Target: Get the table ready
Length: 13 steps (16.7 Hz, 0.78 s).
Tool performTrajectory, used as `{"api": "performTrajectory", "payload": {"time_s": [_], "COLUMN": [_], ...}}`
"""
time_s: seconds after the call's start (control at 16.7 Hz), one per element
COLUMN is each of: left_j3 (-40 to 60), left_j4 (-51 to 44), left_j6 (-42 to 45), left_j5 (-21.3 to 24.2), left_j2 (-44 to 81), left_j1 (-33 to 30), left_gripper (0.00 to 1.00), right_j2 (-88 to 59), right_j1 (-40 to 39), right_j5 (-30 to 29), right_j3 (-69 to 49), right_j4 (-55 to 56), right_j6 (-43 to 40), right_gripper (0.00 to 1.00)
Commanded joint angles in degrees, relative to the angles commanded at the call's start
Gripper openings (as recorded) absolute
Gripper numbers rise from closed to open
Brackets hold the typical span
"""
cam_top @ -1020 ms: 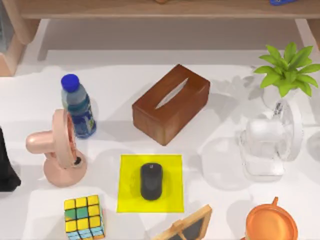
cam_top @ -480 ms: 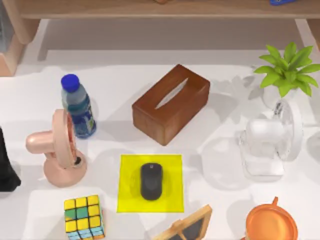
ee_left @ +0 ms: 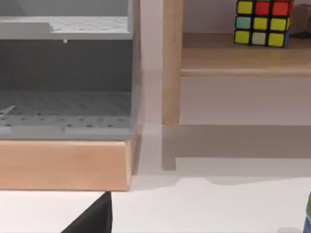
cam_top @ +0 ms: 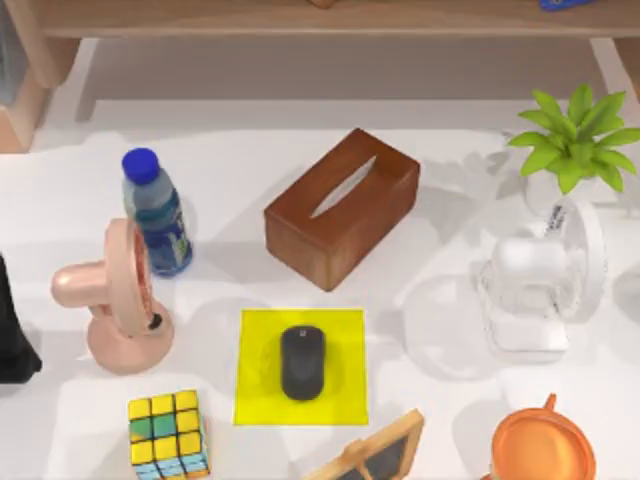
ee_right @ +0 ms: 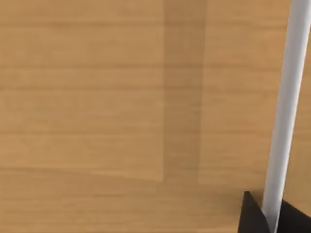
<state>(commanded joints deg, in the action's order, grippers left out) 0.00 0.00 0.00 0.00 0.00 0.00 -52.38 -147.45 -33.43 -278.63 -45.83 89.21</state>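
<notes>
Top view: the tabletop [cam_top: 450, 200] is the white surface under every object, lying in front of the light-wood shelf unit [cam_top: 300, 20]. Its back edge runs left to right along the foot of the shelf. The other edges leave the view, so you cannot read its long axis.

Objects standing on it, left to right:
- A blue-capped bottle [cam_top: 157, 213] is upright, just behind a pink desk fan [cam_top: 115, 300].
- A colour cube [cam_top: 168, 433] sits at the near edge, in front of the pink fan.
- A brown wooden tissue box [cam_top: 342, 208] sits at centre, set diagonally, with its slot running from near-left to far-right.
- A yellow mat [cam_top: 345, 395] lies in front of the box and carries a dark mouse [cam_top: 302, 362], whose length points front to back.
- A small wood-framed board [cam_top: 375, 455] is at the near edge, close to the mat's right corner.
- A white desk fan [cam_top: 540, 285] stands at the right, with a potted green plant [cam_top: 575, 135] behind it.
- An orange vessel [cam_top: 543, 445] is in the near right corner.

Your left arm [cam_top: 12, 340] is the dark shape at the left edge, beside the pink fan and apart from it.

Left wrist view: a corner of the left gripper [ee_left: 92, 221] shows over the white surface, facing a grey bin [ee_left: 65, 73] and a second colour cube [ee_left: 262, 22] on a shelf board (open or closed cannot be told).

Right wrist view: a dark part of the right gripper [ee_right: 260, 216] sits against a wood panel beside a white bar [ee_right: 286, 97]; its state cannot be told either.
</notes>
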Motion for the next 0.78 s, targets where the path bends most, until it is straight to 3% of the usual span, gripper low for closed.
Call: {"api": "performTrajectory", "payload": {"time_s": [0.42, 0.78], "left_j3": [0.00, 0.00], "left_j4": [0.00, 0.00], "left_j6": [0.00, 0.00], "left_j5": [0.00, 0.00], "left_j2": [0.00, 0.00], "left_j1": [0.00, 0.00], "left_gripper": [1.00, 1.00], "right_j2": [0.87, 6.40], "right_j1": [-0.59, -4.62], "right_j5": [0.89, 4.83], "right_j3": [1.66, 14.51], "right_j4": [1.36, 7.93], "right_j6": [0.12, 0.21], "right_gripper": [0.00, 0.00]}}
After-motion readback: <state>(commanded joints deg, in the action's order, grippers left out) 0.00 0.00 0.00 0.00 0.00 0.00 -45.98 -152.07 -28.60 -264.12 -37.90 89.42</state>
